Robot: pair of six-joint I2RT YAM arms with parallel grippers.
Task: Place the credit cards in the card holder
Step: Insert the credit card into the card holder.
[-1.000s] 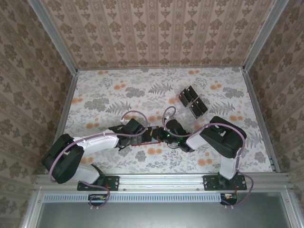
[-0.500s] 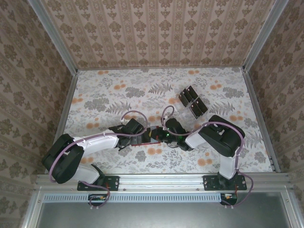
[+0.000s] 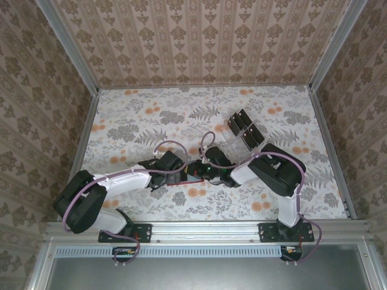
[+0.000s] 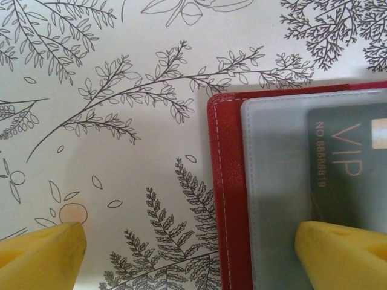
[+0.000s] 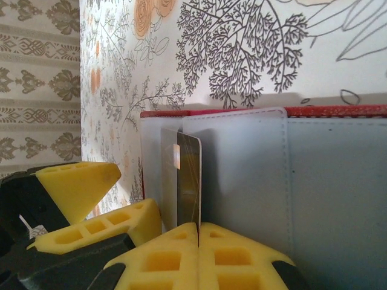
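Table from above: both arms are reaching to the middle, where the red wallet is lying open and flat between the left gripper and the right gripper. They are probably meeting there so that one steadies while the other loads.
Spare cards: the spare cards are lying well apart from the wallet, toward the far right.
Left wrist, pincer: the left gripper is standing spread wide. One fingertip is hanging over the clear sleeve and the other over the bare table, likely bracing the wallet against sliding.
Left wrist, extra: a grey card lettered VIP is showing under the sleeve, lettering too small to read from overhead.
Right wrist, pincer: the right gripper is pressing its pads together, pinching a card on edge.
Right wrist, extra: the card's far end is entering the clear sleeve on the wallet, an angle the left wrist view is not giving.
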